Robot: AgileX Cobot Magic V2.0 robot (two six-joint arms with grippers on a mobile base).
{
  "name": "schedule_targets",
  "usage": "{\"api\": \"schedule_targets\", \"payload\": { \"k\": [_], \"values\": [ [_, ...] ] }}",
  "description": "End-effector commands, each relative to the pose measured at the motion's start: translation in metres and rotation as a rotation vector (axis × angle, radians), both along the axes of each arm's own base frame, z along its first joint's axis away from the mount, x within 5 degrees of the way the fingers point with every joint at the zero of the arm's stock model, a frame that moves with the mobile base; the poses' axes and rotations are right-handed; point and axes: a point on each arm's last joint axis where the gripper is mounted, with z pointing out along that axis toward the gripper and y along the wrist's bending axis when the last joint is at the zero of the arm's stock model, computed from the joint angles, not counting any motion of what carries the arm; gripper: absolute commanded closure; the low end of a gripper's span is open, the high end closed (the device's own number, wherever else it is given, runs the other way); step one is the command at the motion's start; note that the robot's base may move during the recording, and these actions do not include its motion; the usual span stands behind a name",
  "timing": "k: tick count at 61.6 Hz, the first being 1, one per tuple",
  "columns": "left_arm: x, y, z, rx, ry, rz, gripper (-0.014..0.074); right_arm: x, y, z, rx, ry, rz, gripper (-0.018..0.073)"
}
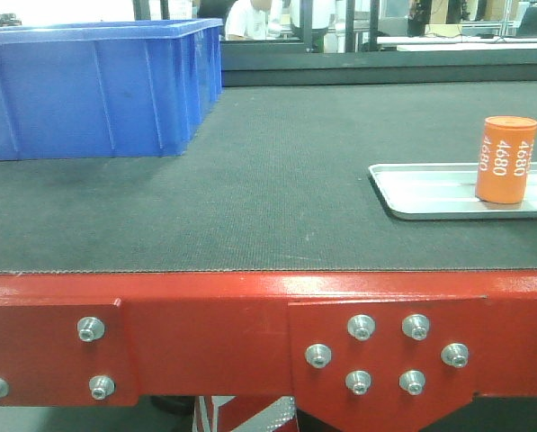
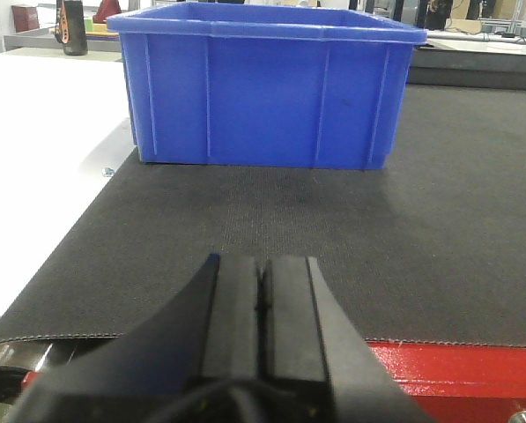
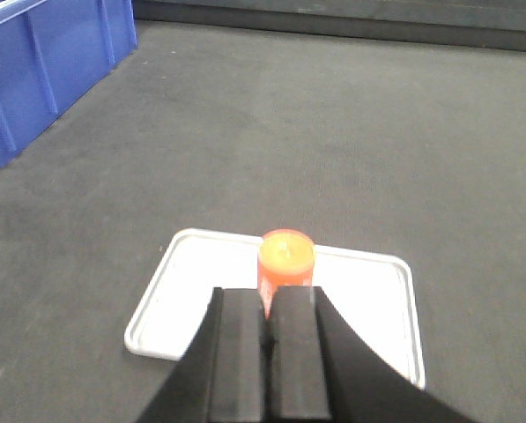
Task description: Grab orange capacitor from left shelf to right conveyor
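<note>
An orange capacitor (image 1: 505, 159) printed "4680" stands upright on a silver tray (image 1: 430, 193) at the right of the dark conveyor belt. In the right wrist view the capacitor (image 3: 285, 258) stands on the white-looking tray (image 3: 183, 291), just beyond my right gripper (image 3: 265, 304), whose jaws are shut together with nothing between them. My left gripper (image 2: 262, 269) is shut and empty, low over the near edge of the belt, facing the blue bin. Neither gripper shows in the front view.
A large blue plastic bin (image 1: 93, 85) stands at the back left of the belt, also in the left wrist view (image 2: 263, 88). A red metal frame (image 1: 268, 333) with bolts runs along the belt's front edge. A white surface (image 2: 33, 159) lies left of the belt.
</note>
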Motion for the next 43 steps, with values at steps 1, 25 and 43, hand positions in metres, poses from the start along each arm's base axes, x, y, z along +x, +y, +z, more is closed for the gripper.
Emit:
{"api": "schedule_targets", "payload": {
  "k": [1, 25, 43],
  "values": [
    [-0.002, 0.001, 0.011, -0.012, -0.107, 0.007, 0.0723, -0.022, -0.005, 0.004, 0.017, -0.153, -0.023, 0.0503],
    [-0.002, 0.001, 0.011, -0.012, -0.107, 0.007, 0.0723, -0.089, -0.017, -0.086, 0.050, -0.325, -0.167, 0.0503],
    [-0.001, 0.001, 0.010, -0.012, -0.105, 0.007, 0.0723, -0.085, -0.017, -0.105, 0.050, -0.284, -0.169, 0.0503]
  ]
}}
